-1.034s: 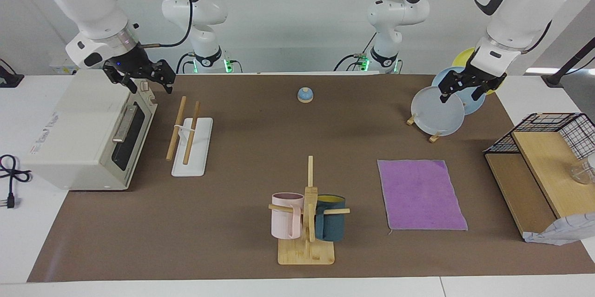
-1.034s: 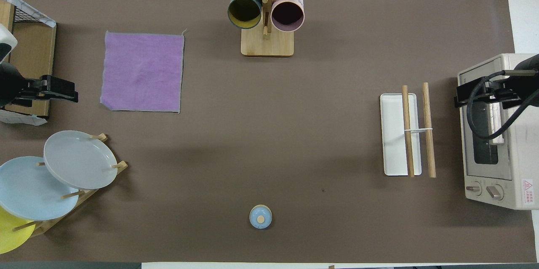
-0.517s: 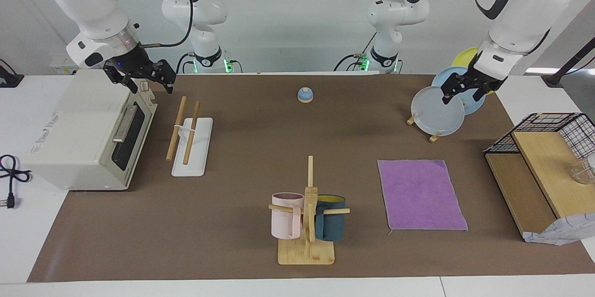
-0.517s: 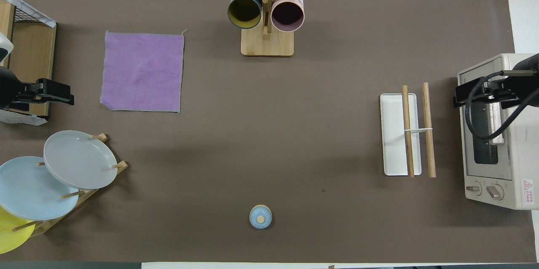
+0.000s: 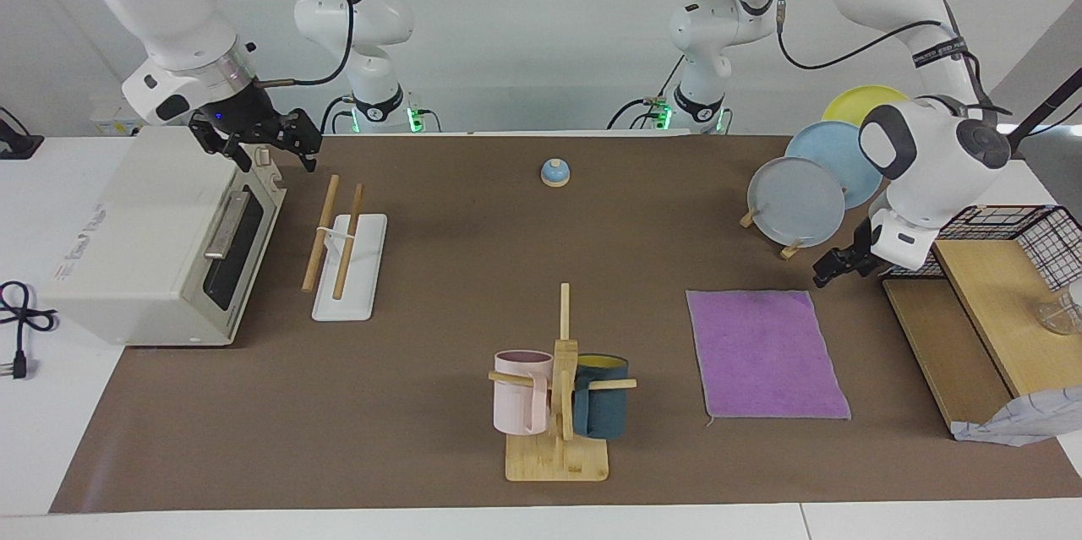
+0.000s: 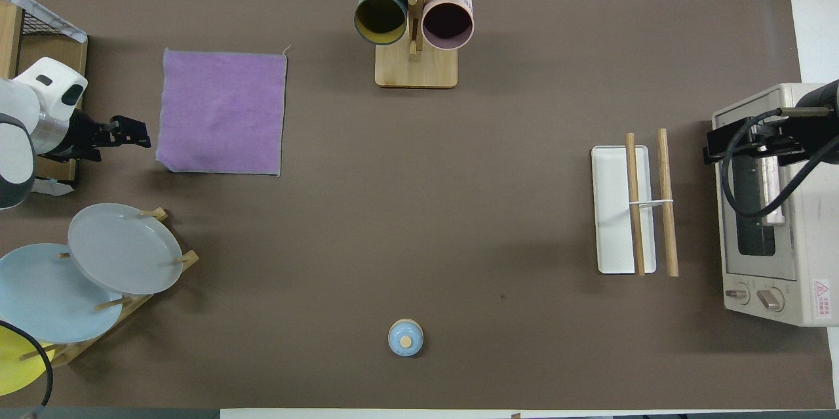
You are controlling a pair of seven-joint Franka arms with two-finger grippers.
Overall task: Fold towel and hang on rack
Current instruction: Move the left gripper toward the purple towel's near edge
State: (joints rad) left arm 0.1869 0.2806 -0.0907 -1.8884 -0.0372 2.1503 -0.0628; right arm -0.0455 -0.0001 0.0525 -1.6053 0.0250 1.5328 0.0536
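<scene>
The purple towel (image 5: 765, 354) (image 6: 221, 112) lies flat on the brown mat toward the left arm's end of the table. My left gripper (image 5: 833, 267) (image 6: 136, 137) is low beside the towel's corner nearest the robots, just off its edge, open and empty. The rack (image 5: 359, 286) (image 6: 613, 209), a white base with two wood rods (image 5: 321, 231), stands toward the right arm's end. My right gripper (image 5: 264, 150) (image 6: 711, 153) waits open and empty in the air over the oven's edge beside the rack.
A mug tree (image 5: 558, 405) (image 6: 415, 25) with two mugs stands mid-table, farther from the robots. A toaster oven (image 5: 144, 244) (image 6: 773, 209) sits beside the rack. A plate stand (image 5: 795, 202) (image 6: 124, 248), a wooden shelf with wire basket (image 5: 972, 312) and a blue bell (image 5: 554, 172) are also here.
My left arm has swung down from higher up to just above the mat beside the towel's corner. The right arm has hardly moved.
</scene>
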